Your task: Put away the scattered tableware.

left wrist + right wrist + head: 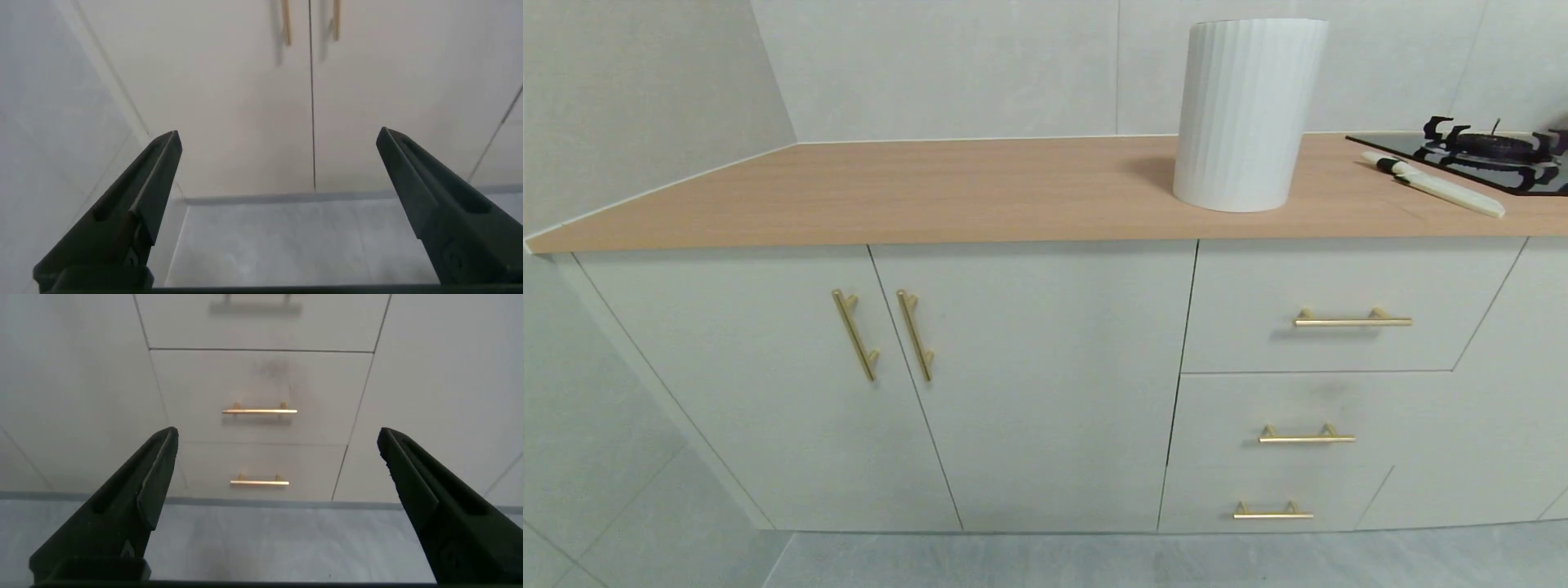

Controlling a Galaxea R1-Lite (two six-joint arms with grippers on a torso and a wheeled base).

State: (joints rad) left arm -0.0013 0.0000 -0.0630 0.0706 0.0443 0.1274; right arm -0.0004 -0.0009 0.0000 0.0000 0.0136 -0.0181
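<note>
A tall white ribbed container [1245, 114] stands on the wooden countertop [931, 192] toward the right. A long off-white object [1433, 184] with a short black band near one end lies on the counter's right end, beside the stove. My left gripper [278, 143] hangs open low before the double cabinet doors [310, 90], nothing between its fingers. My right gripper [278, 441] hangs open low before the drawers [261, 392], also holding nothing.
A black gas stove [1490, 155] sits at the counter's far right. Below are two cabinet doors with gold handles [882, 335] and three drawers with gold handles [1352, 321]. Tiled walls meet in a corner at left; grey floor tiles [1045, 559] lie below.
</note>
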